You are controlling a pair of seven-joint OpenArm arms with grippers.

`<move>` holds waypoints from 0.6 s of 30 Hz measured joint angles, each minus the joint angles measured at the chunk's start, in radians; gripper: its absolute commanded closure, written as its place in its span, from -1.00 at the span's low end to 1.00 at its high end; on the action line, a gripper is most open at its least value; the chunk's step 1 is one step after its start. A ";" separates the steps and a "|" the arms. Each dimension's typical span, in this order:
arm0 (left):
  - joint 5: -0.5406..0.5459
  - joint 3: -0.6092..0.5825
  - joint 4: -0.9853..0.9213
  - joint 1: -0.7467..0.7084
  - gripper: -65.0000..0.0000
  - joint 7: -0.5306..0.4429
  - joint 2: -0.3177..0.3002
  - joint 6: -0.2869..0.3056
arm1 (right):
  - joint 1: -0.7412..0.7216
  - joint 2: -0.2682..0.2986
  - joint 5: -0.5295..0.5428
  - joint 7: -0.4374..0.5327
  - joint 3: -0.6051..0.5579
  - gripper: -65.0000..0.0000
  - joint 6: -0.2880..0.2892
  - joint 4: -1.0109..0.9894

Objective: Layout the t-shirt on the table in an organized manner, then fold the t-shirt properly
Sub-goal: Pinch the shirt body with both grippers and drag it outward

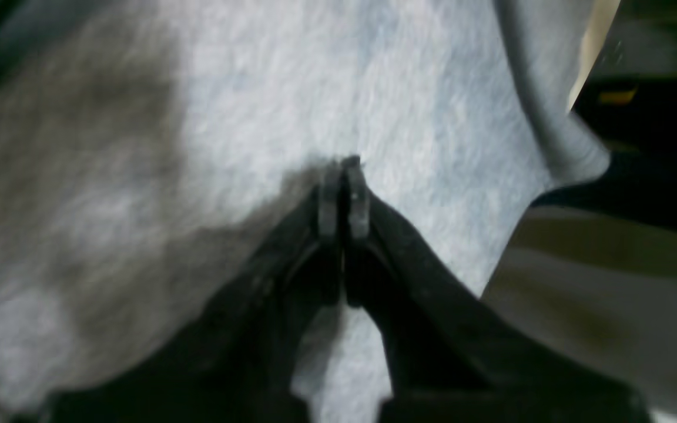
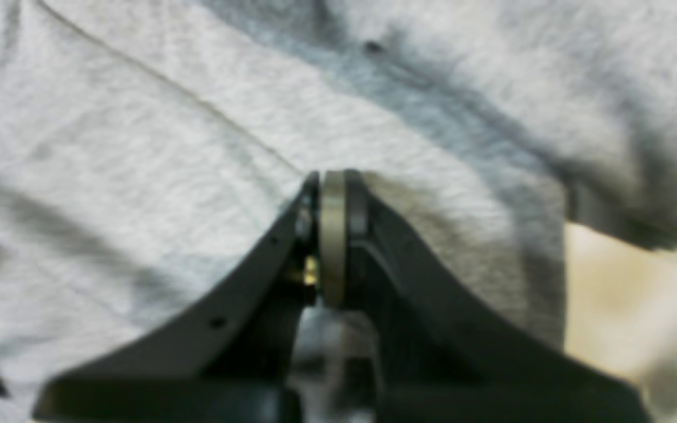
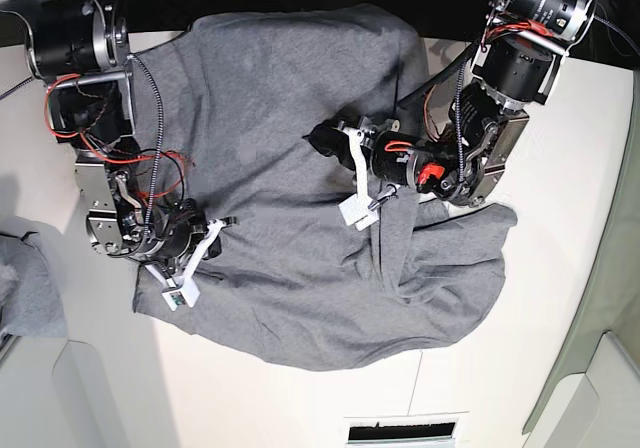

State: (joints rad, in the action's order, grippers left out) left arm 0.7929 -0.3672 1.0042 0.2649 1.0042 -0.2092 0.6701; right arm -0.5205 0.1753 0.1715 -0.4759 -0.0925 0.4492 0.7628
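Left wrist view: black left fingers (image 1: 343, 176) pressed together against the heather-grey knit t-shirt (image 1: 327, 88). Right wrist view: right fingers (image 2: 332, 188) together on a fold. Base view: shirt rumpled across the wide white bench (image 3: 560, 358), bunched toward four o'clock.

Base view evenly bright and sharp, both wrist views soft and blurred, left wrist view dim, shadowed
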 measured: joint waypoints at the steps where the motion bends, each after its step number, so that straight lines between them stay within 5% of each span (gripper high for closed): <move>1: -0.012 0.000 0.004 0.003 0.96 0.002 -0.013 0.001 | 0.003 0.016 0.018 -0.004 -0.001 1.00 0.002 0.003; 9: -0.189 0.003 0.003 0.094 0.96 -0.092 -0.143 -0.017 | 0.128 0.114 0.270 -0.119 0.000 1.00 0.056 0.120; 18: -0.274 0.002 -0.005 0.193 0.96 -0.115 -0.100 -0.060 | 0.468 0.118 0.395 -0.156 0.003 1.00 0.060 0.483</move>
State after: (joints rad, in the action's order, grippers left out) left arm 0.5194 -0.3656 0.9993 0.4583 0.8890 -0.3088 0.6102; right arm -0.0525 0.2932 0.5663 -0.6323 -0.0895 0.5091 1.2457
